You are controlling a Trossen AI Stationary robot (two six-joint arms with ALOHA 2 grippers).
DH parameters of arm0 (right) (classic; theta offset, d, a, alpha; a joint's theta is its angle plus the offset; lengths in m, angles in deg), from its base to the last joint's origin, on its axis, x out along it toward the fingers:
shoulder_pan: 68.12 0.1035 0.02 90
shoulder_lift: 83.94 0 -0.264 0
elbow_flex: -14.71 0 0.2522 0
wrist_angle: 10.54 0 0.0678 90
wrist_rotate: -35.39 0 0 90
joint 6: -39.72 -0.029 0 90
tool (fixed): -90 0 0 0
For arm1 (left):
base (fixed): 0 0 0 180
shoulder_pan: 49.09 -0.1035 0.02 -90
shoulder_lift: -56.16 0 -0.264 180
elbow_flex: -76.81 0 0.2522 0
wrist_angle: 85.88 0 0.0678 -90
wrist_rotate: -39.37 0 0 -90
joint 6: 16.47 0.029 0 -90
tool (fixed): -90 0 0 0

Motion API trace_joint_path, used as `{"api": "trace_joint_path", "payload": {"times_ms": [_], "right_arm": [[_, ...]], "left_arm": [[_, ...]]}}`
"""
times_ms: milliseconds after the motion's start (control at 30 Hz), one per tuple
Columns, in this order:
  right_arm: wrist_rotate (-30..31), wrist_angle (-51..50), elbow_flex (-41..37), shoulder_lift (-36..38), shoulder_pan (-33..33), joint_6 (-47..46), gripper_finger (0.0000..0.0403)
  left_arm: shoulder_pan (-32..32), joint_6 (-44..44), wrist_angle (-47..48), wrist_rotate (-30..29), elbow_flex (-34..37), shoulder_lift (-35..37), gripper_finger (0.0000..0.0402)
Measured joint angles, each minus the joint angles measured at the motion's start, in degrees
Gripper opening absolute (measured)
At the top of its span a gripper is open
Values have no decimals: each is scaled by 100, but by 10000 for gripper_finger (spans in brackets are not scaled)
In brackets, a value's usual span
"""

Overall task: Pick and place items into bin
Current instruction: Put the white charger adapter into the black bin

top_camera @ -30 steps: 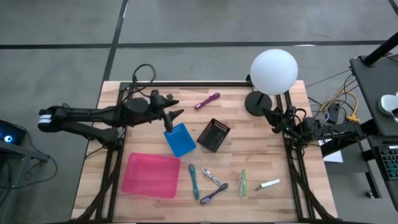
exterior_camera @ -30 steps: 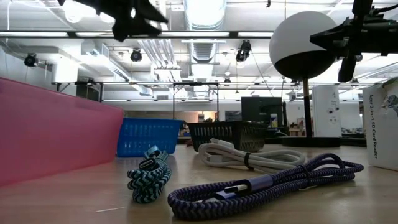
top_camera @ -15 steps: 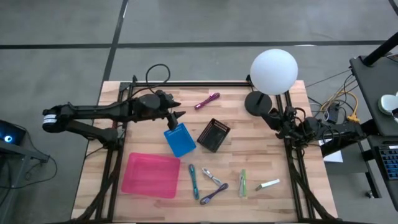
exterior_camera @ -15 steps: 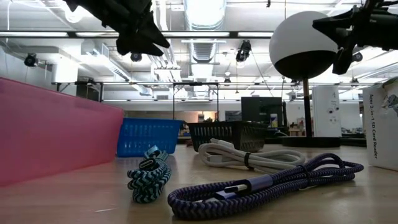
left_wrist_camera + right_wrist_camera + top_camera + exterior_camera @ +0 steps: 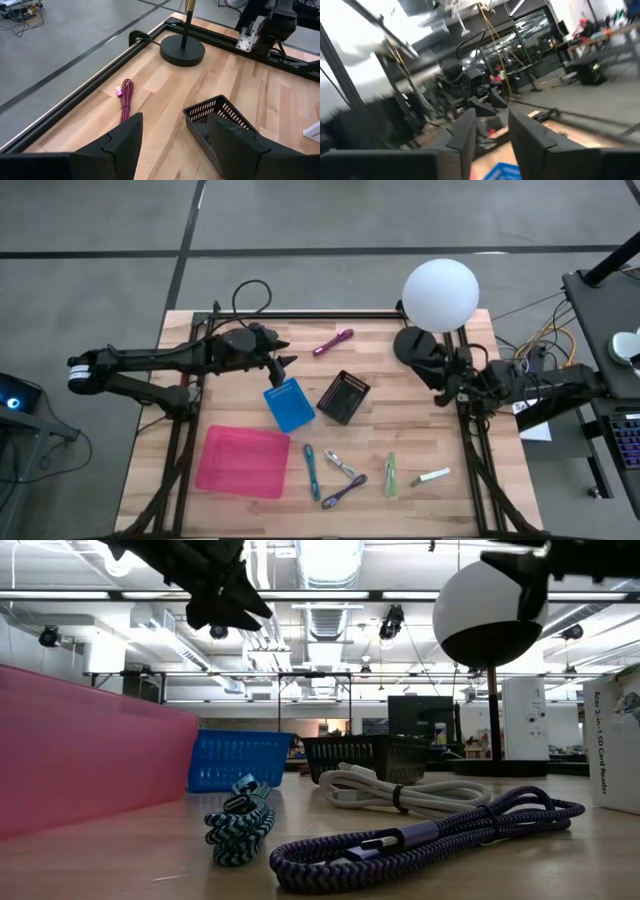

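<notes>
The items are coiled cables. A magenta one [image 5: 333, 341] lies near the table's far edge and shows in the left wrist view [image 5: 125, 99]. Teal [image 5: 311, 470], white-grey [image 5: 340, 464], purple [image 5: 343, 492] and green [image 5: 390, 475] cables lie near the near edge, with a small white box [image 5: 432, 476] beside them. My left gripper [image 5: 289, 361] hangs open above the far end of the blue bin [image 5: 290, 404], touching nothing [image 5: 175, 120]. My right gripper [image 5: 440, 380] is raised beside the lamp base [image 5: 412, 345], open and empty [image 5: 491, 117].
A black mesh bin [image 5: 344, 396] stands beside the blue one, and a pink bin [image 5: 243, 461] sits near the left near corner. The white globe lamp [image 5: 440, 295] stands at the far right. A black frame rail [image 5: 100, 80] edges the table. Bare wood lies around the magenta cable.
My right gripper has risen and swung toward the lamp and the table's left. My left gripper has dipped a little over the blue bin. No cable or bin has moved.
</notes>
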Motion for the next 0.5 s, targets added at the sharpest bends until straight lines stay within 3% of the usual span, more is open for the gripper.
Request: {"api": "trace_joint_path", "payload": {"times_ms": [233,500], "right_arm": [[57,-1408,1440,-1273,-11,470,162],[50,-2921,2728,-2434,-11,472,173]], "left_arm": [[0,0,7,-2,2,0,207],[-139,-68,730,63,-1,11,207]]}}
